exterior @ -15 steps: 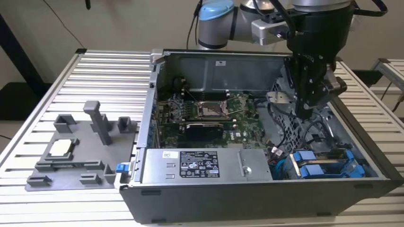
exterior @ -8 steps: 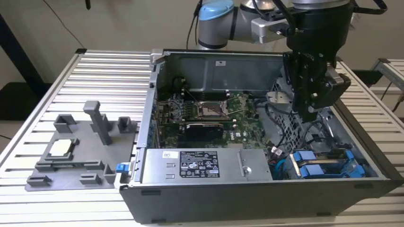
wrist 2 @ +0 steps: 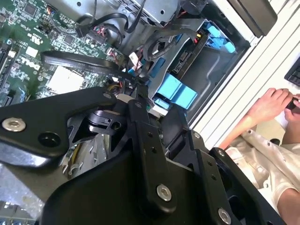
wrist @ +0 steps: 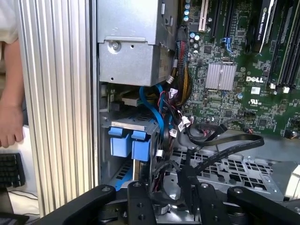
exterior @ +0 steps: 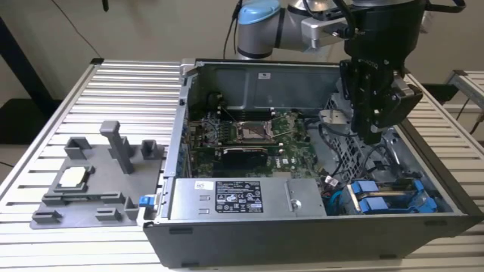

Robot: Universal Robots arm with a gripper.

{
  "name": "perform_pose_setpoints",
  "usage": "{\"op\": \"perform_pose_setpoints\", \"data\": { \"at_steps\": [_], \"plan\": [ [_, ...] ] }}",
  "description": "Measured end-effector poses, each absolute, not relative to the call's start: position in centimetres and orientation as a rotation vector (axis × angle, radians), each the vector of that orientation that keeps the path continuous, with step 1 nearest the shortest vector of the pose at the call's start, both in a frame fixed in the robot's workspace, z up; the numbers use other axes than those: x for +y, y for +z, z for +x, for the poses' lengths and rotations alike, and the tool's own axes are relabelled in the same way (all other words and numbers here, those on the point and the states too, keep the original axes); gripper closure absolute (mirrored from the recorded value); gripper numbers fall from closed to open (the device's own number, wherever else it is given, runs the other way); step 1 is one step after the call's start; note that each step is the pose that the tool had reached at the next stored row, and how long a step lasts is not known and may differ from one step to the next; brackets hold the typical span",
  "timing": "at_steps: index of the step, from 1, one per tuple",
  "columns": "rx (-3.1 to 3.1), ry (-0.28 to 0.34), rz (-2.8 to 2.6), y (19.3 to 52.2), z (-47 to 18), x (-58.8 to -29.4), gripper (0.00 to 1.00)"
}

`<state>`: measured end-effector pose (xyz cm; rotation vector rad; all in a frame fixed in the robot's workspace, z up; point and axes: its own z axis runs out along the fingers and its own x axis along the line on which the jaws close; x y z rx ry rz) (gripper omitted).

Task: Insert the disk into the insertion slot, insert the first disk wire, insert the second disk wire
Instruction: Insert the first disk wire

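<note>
An open computer case (exterior: 302, 241) is shown on a slatted table (exterior: 128, 85). The gripper (exterior: 373, 136) is held inside the case at 3 o'clock, among black cables (wrist: 229, 143). Its jaws are partly open. The disk (exterior: 376, 205), in its blue frame, is seated in the slot (wrist: 133, 125) at the case's 4 o'clock corner, beside a second blue carrier (exterior: 364, 187). A hand (wrist: 9, 126) is seen past the table.
</note>
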<state>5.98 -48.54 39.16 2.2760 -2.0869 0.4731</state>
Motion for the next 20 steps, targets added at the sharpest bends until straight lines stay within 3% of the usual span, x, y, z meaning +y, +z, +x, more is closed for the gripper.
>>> {"op": "perform_pose_setpoints", "data": {
  "at_steps": [20],
  "plan": [
    [-2.055, 0.561, 2.247, 37.8, 5.7, -47.9, 0.59]
  ]
}}
